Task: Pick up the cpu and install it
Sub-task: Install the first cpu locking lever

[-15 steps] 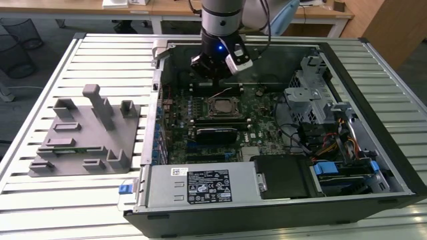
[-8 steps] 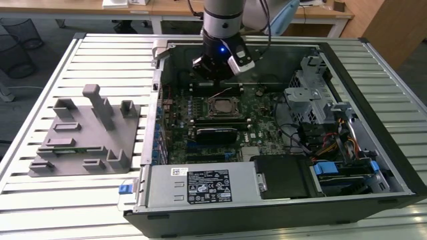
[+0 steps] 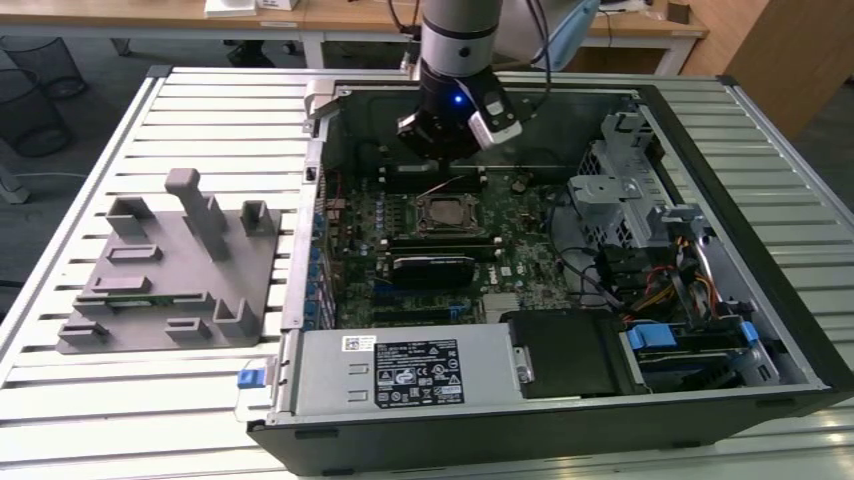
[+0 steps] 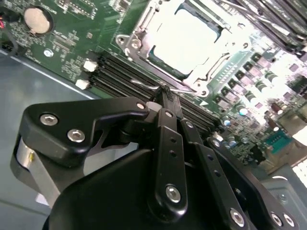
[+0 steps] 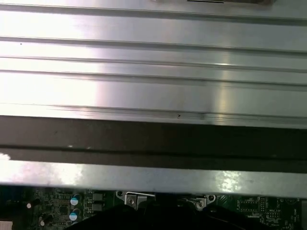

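The cpu (image 3: 441,212) lies flat in the socket in the middle of the green motherboard (image 3: 527,255), inside the open computer case. Its pale metal top glares bright in the second wrist view (image 4: 189,38), ringed by the metal socket frame (image 4: 139,45). My gripper (image 3: 434,158) hangs just behind the socket, toward the case's back wall. In the second wrist view the black fingers (image 4: 168,129) meet at their tips, shut, with the gripper (image 4: 165,92) at the thin wire lever (image 4: 144,85) along the socket's edge. Nothing shows held between them.
A grey fixture block (image 3: 174,270) stands on the slatted table at the exterior view's left. A power supply (image 3: 400,370) sits at the case's front, with a drive cage (image 3: 627,200) and cables (image 3: 654,290) at the right. The case's metal wall (image 5: 153,86) is close by.
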Robot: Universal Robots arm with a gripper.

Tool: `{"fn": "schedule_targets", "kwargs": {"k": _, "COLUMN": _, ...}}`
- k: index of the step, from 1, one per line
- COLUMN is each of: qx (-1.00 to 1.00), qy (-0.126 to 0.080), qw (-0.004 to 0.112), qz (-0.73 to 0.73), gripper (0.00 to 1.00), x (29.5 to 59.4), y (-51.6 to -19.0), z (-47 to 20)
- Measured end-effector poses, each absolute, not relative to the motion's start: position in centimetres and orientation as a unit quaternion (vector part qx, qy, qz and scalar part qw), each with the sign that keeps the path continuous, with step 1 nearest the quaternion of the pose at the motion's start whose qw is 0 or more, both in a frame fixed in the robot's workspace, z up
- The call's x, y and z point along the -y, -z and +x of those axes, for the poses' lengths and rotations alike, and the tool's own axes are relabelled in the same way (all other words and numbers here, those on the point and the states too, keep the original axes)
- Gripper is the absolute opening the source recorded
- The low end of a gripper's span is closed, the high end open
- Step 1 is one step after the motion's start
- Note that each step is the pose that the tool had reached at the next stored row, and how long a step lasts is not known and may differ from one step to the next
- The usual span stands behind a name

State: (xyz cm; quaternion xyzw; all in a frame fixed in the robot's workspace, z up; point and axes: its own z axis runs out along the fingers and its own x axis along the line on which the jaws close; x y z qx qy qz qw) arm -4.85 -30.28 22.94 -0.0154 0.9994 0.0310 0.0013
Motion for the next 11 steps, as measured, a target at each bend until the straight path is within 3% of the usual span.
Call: {"fn": "schedule_targets", "kwargs": {"k": 11, "qx": -0.999, "qy": -0.031, "qw": 0.001, "qz": -0.015, "gripper": 0.11, "x": 30.2, "y": -22.53, "z": -4.43}}
